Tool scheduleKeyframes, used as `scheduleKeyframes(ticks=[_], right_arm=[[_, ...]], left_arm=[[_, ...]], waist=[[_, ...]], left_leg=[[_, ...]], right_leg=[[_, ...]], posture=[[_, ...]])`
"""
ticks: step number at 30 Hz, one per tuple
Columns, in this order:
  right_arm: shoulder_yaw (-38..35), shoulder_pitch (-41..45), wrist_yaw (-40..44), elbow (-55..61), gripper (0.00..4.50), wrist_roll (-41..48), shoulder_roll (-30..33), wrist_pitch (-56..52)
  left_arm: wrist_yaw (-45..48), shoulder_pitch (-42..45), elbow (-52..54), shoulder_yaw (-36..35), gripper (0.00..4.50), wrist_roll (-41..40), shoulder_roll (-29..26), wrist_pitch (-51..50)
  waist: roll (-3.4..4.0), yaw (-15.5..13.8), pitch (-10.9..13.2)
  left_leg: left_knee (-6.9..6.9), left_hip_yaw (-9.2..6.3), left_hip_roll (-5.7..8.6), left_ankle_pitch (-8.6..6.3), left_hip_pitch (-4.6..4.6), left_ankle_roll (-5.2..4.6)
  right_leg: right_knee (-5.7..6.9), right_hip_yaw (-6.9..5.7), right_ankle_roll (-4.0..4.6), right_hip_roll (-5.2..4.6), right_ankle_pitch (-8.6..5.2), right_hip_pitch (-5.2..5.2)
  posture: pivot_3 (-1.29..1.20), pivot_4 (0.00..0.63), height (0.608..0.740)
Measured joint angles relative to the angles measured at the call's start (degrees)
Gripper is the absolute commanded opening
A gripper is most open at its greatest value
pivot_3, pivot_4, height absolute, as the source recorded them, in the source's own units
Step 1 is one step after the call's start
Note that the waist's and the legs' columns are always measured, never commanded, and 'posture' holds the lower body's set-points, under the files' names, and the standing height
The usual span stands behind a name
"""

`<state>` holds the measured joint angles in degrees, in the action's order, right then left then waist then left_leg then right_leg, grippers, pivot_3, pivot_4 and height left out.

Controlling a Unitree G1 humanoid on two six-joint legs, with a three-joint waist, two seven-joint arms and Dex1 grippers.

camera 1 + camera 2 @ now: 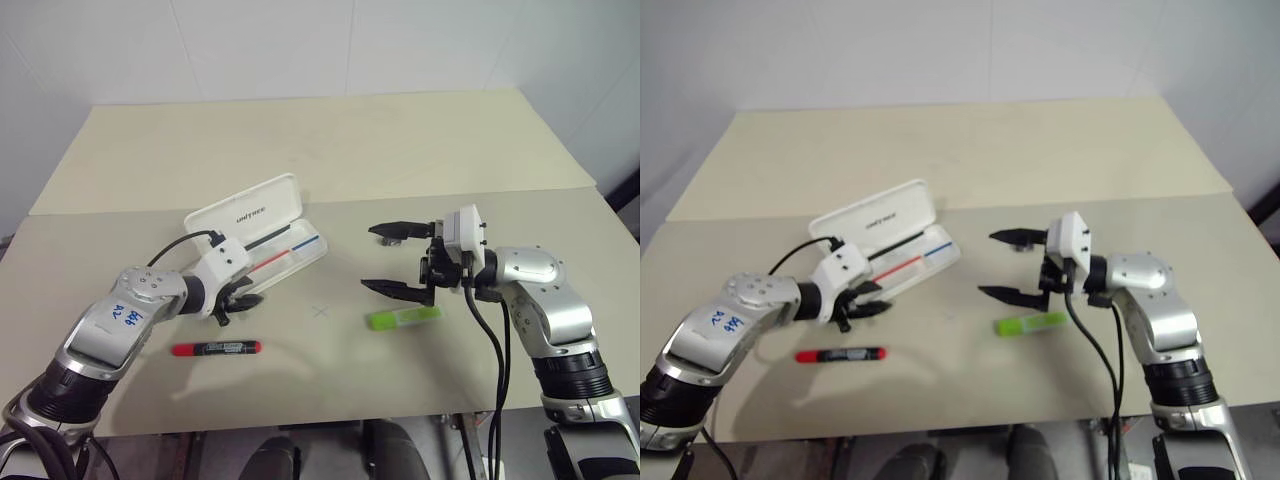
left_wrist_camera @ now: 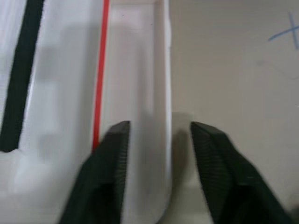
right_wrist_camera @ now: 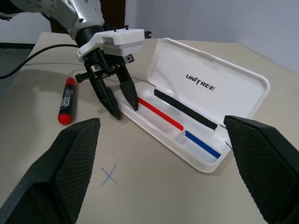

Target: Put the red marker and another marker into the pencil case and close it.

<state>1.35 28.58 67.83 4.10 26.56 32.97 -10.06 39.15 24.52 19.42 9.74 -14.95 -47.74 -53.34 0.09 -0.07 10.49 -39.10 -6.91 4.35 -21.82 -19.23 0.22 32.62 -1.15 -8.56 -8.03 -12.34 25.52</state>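
Straddling the pencil case [image 3: 196, 121] rim — left tool [image 3: 119, 103].

Both arms wear rounded silver-grey shells with black ribbed collars at the joints, and the left arm's [image 1: 120, 330] upper shell carries a white label with blue handwriting. Behind the fingers of each gripper sits a white boxy housing, the left gripper [image 3: 119, 100] and right gripper [image 1: 395, 260] each bearing two black, tapered fingers [image 2: 110, 172] whose inner faces are finely cross-hatched. A black cable [image 1: 185, 243] loops out of the housing behind the left fingers, and two black cables [image 1: 490, 340] hang from the housing behind the right ones, beside the right arm [image 1: 540, 300].
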Motion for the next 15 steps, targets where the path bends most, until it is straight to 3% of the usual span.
scheduleKeyframes(ticks=[3,15], right_arm=[[0.0,0.0,-0.2,0.0,4.5,0.0,0.0,0.0],[0.0,0.2,-0.5,0.0,4.5,0.0,0.0,0.1]], left_arm=[[0.9,0.0,0.0,0.3,0.1,0.3,-0.1,0.9],[2.9,-0.3,-0.3,0.5,0.04,2.0,0.0,4.3]], waist=[[0.0,0.0,0.0],[-0.01,-0.1,0.0]], left_leg=[[0.0,0.0,0.0,0.0,0.01,0.0],[-0.04,0.03,-0.01,0.01,0.01,0.02]], right_leg=[[0.01,0.0,0.0,0.0,0.0,0.0],[0.03,0.03,0.04,0.01,0.04,0.0]], posture=[[0.0,0.15,0.74],[0.0,0.15,0.74]])
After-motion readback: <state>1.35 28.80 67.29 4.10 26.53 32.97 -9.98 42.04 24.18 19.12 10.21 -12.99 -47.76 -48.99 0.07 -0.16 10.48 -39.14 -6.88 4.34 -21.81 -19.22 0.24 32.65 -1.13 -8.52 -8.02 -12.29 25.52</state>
